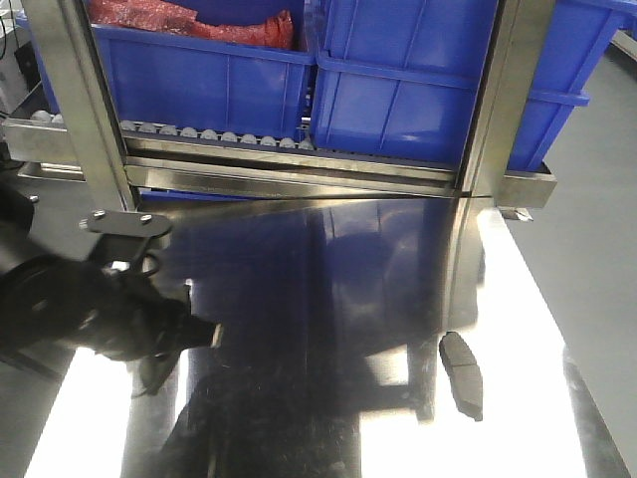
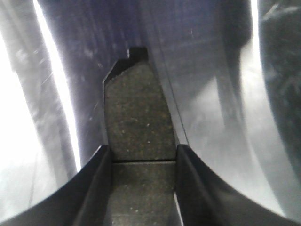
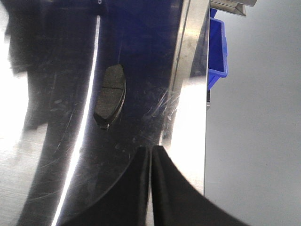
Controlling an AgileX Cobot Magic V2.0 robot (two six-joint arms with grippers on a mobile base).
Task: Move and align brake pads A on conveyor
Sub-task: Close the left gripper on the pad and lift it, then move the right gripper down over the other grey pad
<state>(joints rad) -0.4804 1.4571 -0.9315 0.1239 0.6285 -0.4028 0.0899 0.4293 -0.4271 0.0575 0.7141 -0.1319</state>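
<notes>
In the left wrist view a grey brake pad [image 2: 136, 117] with a thin groove across its middle lies lengthwise between my left gripper's [image 2: 143, 155] black fingers, which are shut on its sides. The front view has that gripper [image 1: 204, 334] low over the shiny steel table [image 1: 328, 299] at the left. A second brake pad [image 1: 461, 373] lies flat on the steel near the table's right side. It also shows in the right wrist view as a pad [image 3: 110, 95] ahead and left of my right gripper [image 3: 151, 149], which is shut on nothing. The conveyor is out of view.
Blue plastic bins [image 1: 398, 90] stand on a roller rack [image 1: 209, 134] behind the table, one holding red bags [image 1: 199, 25]. Two steel posts [image 1: 80, 110] frame the rack. The table's right edge [image 3: 205, 117] drops to grey floor [image 3: 254, 117].
</notes>
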